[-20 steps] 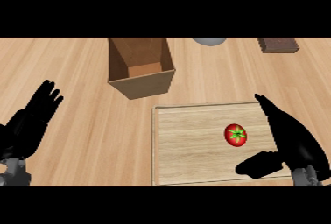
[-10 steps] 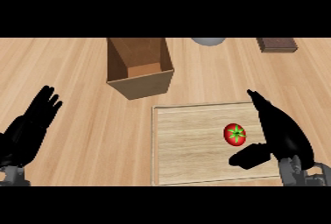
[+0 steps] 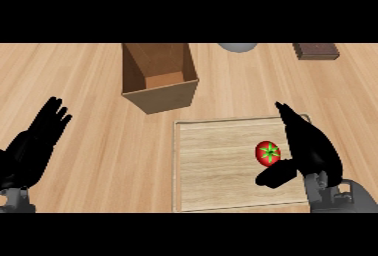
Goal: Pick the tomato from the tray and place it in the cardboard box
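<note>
Wooden counter with a tray (image 3: pixel 214 170) and an open cardboard box (image 3: pixel 161 75) beyond it.
The tomato (image 3: pixel 268 152) lies on the tray's right part, just beside the right hand (image 3: pixel 310 150), whose fingers are straight, thumb below it; the left hand (image 3: pixel 33 145) rests open at the left edge.

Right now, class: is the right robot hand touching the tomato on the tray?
Cannot tell. In the head view the right robot hand borders the tomato on the tray, fingers straight; neither gap nor contact shows plainly.
</note>
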You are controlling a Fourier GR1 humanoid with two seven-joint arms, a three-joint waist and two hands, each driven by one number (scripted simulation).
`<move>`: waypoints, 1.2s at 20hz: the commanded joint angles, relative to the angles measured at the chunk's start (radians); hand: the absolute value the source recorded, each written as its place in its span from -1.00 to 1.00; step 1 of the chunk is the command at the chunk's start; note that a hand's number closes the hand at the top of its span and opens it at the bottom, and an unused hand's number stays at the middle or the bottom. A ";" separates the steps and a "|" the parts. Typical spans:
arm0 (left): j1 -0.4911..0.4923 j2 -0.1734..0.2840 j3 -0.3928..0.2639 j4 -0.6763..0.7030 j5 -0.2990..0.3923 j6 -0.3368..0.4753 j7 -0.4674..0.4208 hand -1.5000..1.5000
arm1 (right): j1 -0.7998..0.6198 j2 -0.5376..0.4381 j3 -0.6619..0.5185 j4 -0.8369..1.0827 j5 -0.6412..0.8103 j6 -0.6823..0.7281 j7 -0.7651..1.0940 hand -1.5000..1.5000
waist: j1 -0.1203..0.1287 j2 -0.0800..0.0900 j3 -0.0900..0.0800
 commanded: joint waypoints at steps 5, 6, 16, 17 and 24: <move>0.006 0.000 -0.004 -0.092 -0.011 0.016 0.078 0.00 | -0.038 0.047 -0.027 0.091 0.023 0.080 0.124 -1.00 | 0.003 -0.001 0.001; -0.005 0.004 0.035 -0.028 0.015 -0.017 0.027 0.00 | 0.021 0.090 0.040 0.107 0.085 0.021 0.113 -1.00 | -0.001 0.000 0.000; -0.047 -0.047 0.003 0.065 -0.064 -0.006 -0.019 0.00 | 0.005 0.071 -0.052 0.088 0.054 0.149 0.118 -1.00 | -0.013 0.000 0.000; -0.080 -0.027 0.026 0.025 -0.036 0.007 0.052 0.00 | -0.023 0.086 -0.056 0.211 0.079 0.110 0.051 -1.00 | -0.004 0.002 0.000; -0.053 -0.043 0.028 0.054 -0.052 -0.040 0.002 0.00 | 0.010 0.136 -0.046 0.177 0.102 0.162 0.080 -1.00 | -0.006 0.001 0.000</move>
